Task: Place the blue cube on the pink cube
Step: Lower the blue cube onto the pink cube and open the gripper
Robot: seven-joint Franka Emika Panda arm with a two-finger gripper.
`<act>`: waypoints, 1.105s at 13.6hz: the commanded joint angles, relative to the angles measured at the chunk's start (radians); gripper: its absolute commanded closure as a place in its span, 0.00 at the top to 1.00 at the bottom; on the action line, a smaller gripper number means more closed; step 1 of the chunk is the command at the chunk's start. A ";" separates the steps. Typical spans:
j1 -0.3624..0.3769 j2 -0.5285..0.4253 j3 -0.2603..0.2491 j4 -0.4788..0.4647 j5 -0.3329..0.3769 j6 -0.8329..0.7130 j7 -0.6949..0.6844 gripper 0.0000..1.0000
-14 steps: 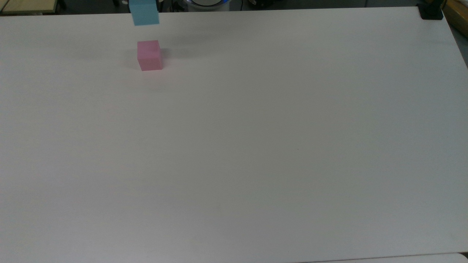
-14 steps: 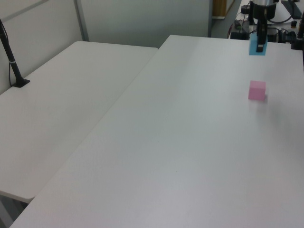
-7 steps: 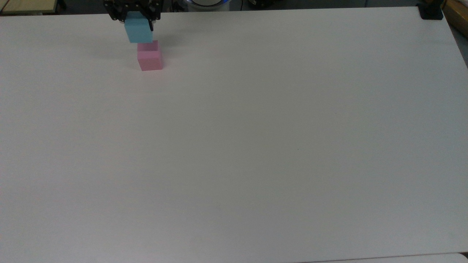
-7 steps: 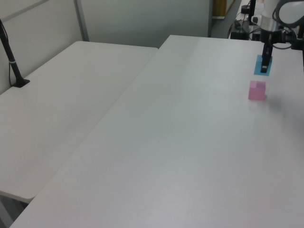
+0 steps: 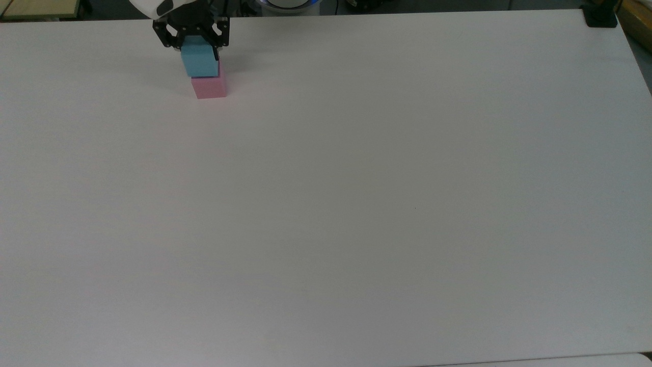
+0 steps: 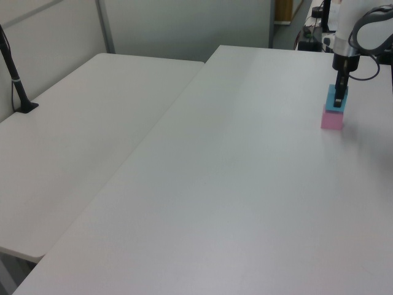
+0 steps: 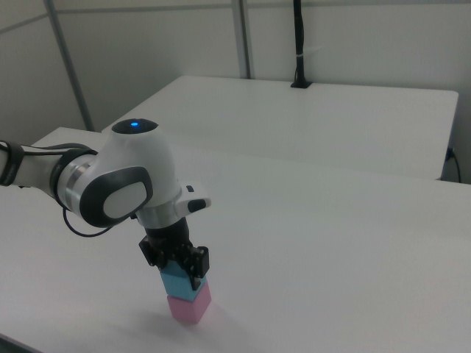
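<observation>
The blue cube (image 5: 199,62) (image 6: 334,99) (image 7: 181,284) rests on top of the pink cube (image 5: 209,87) (image 6: 332,119) (image 7: 189,307), near the far left of the white table in the top view. My gripper (image 5: 198,51) (image 6: 339,95) (image 7: 179,271) comes down from above and is shut on the blue cube, its dark fingers against the cube's sides. The pink cube's top face is covered by the blue one. In the top view the blue cube sits slightly to the top view's left of the pink one.
The white table (image 5: 356,204) stretches wide toward the top view's right and front. A second white table (image 6: 73,141) stands beside it, with a black post (image 6: 15,80) at its edge. A black clamp (image 5: 600,18) sits at the far right corner.
The gripper has come down with the blue cube, from above and behind the pink cube to resting on top of it.
</observation>
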 commanded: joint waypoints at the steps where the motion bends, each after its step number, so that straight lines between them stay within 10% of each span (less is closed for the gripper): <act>1: 0.011 0.016 -0.007 -0.004 -0.008 0.022 -0.073 0.30; 3: 0.012 0.022 -0.007 -0.001 -0.008 0.024 -0.075 0.39; 7: 0.003 0.024 -0.007 0.013 -0.008 0.012 -0.089 0.99; 11: 0.002 0.008 -0.010 0.055 -0.007 -0.068 -0.089 1.00; 15: 0.014 -0.029 -0.006 0.288 0.004 -0.393 -0.083 1.00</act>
